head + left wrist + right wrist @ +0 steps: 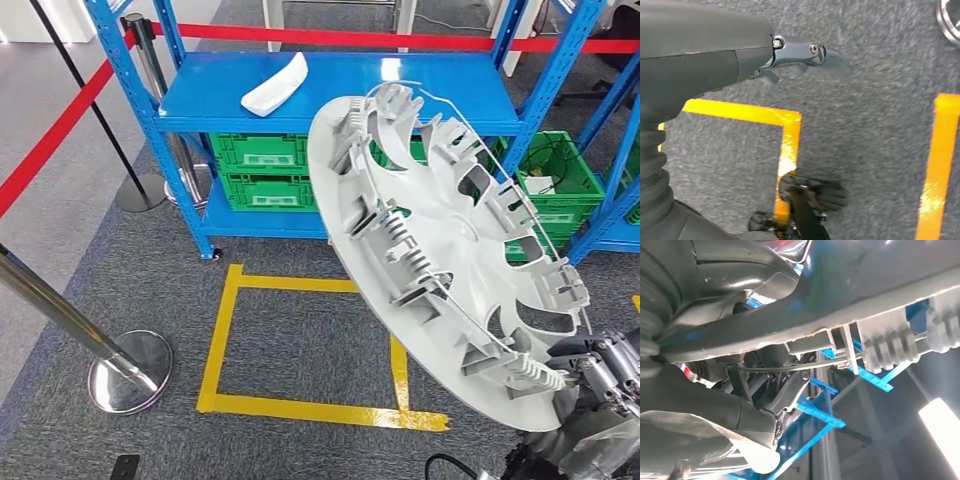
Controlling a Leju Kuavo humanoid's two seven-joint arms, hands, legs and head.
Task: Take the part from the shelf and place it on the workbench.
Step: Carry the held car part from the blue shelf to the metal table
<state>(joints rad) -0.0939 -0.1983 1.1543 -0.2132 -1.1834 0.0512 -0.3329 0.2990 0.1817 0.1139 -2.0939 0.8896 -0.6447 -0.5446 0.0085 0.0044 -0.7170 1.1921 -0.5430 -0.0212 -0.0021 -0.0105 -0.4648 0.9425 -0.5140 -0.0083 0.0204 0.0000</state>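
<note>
Blue shelf [423,90], white part [275,88] on top (green crates [260,170] below)

Grey carpet floor [302,340] with a yellow tape rectangle [226,330]. Blue metal shelf rack [226,90] behind it, green crates [260,170] on its lower level, a white curved piece [275,88] on the upper one. Red barrier belt [53,135] on chrome posts [128,370] at left. Second blue rack [615,190] at right.

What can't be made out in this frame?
- Right hand: head view's edge cuts it off; the wheel cover hides its fingers.
- Green crates: contents hidden by their walls and the blue shelf.
- Workbench: where it stands.
</note>
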